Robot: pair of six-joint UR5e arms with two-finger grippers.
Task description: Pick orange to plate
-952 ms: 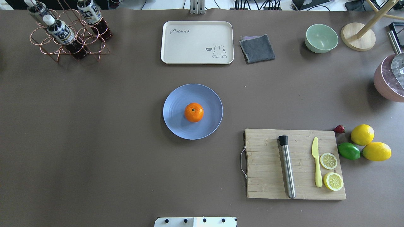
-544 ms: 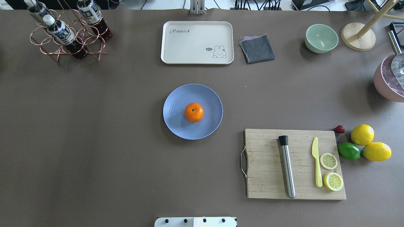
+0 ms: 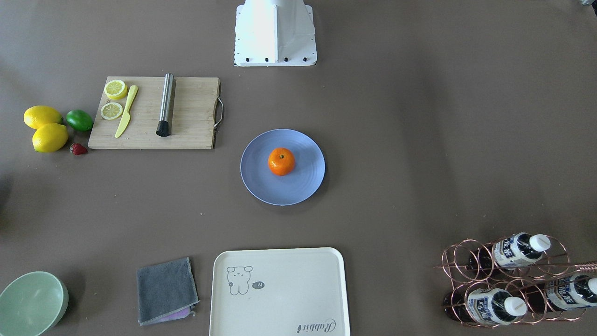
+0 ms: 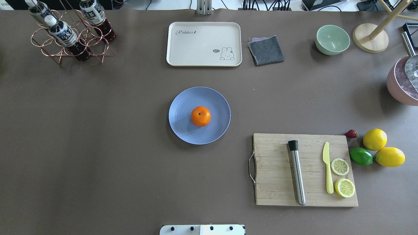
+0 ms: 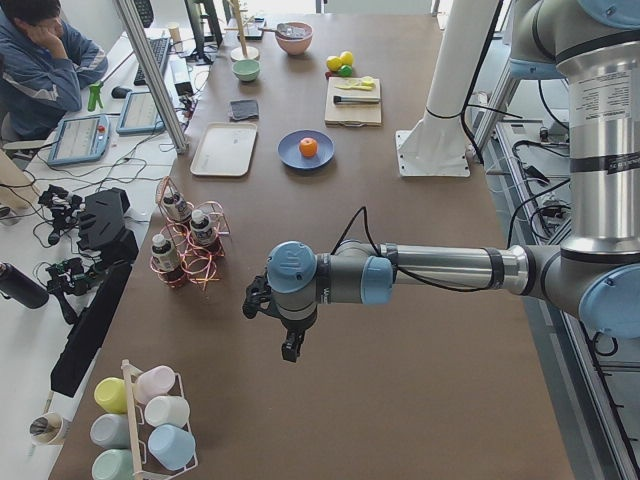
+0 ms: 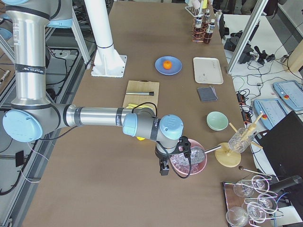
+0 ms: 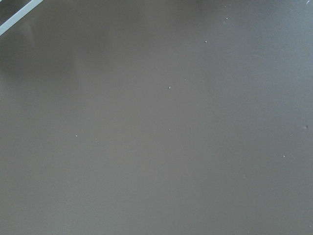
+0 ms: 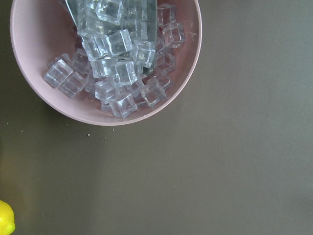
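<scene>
Orange (image 4: 200,116) – one only – sits at the middle of the single blue plate (image 4: 183,127), stem dimple up, mid-table. The left gripper (image 5: 290,345) hangs over bare table well apart from the plate, and the right gripper (image 6: 164,168) hangs beside a pink bowl (image 8: 98,115) of ice cubes (image 8: 117,49); for both, I cannot tell whether the fingers are parted or closed. One cutting board (image 4: 274,169) carries two lemon halves (image 4: 340,166), one yellow knife (image 4: 327,166) and one steel rod (image 4: 297,176). Beside it lie two whole lemons (image 4: 374,139), one lime (image 4: 361,156) and one strawberry (image 4: 351,133). Farther off – one cream tray (image 4: 202,44), one grey cloth (image 4: 266,49), one green bowl (image 4: 332,39), three bottles (image 4: 62,32) in a copper rack (image 4: 98,49).
</scene>
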